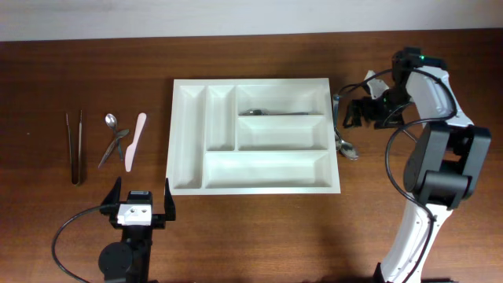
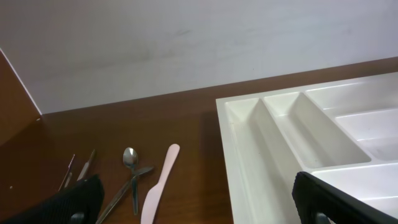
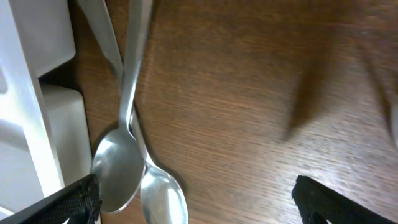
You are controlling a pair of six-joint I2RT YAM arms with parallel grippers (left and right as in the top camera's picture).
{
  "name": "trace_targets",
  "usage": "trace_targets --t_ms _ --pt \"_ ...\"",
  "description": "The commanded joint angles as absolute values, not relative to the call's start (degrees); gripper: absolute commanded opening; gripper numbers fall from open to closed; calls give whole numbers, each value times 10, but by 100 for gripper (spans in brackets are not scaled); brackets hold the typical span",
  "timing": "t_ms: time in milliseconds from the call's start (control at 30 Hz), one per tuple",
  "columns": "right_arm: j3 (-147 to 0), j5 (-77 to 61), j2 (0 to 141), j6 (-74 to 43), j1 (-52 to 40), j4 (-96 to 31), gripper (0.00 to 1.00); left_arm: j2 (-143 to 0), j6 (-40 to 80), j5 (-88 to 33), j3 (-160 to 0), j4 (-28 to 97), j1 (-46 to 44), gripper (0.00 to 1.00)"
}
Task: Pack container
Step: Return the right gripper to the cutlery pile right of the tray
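Mid-surface, the white container (image 1: 259,190) lies flat on the brown wooden surface (image 1: 251,228), with its two narrow compartments on the left and its three long ones stacked to the right and along the near side. A metal utensil (image 1: 271,113) lies in the farthest long compartment; the other compartments look bare. The left end effector (image 1: 141,196) sits near the front edge, just beside the container's near-left corner, fingers spread wide, nothing between them, pointing toward the far side. The right end effector (image 1: 348,112) hovers just off the container's right wall toward the far-right corner, fingers also wide apart and gripping nothing. In the right wrist view two spoons (image 3: 117,174) lie on the wood right below it, bowls side by side and overlapping, handles crossing as they run away from the camera, close along the container wall. One bowl sits near the left fingertip; I cannot tell whether they touch. Left of the container, well apart from it, is a row of loose items: a pink knife (image 1: 135,141) nearest the container, then a small spoon (image 1: 111,120) with a thin metal piece (image 1: 114,149) crossing its handle, then a pair of metal tongs (image 1: 75,147) farthest left. All lie flat on the wood.
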State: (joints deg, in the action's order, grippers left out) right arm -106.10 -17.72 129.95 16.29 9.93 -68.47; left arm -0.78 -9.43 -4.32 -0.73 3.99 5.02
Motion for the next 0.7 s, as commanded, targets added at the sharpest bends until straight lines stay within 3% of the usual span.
trace_targets --t_ms 0,667 --pt "-1057 -189 1307 162 78 -679 99 -3 -100 -51 -5 41 53 99" --pt "-1012 -174 1315 162 61 -632 99 -3 -100 -51 -5 41 53 99"
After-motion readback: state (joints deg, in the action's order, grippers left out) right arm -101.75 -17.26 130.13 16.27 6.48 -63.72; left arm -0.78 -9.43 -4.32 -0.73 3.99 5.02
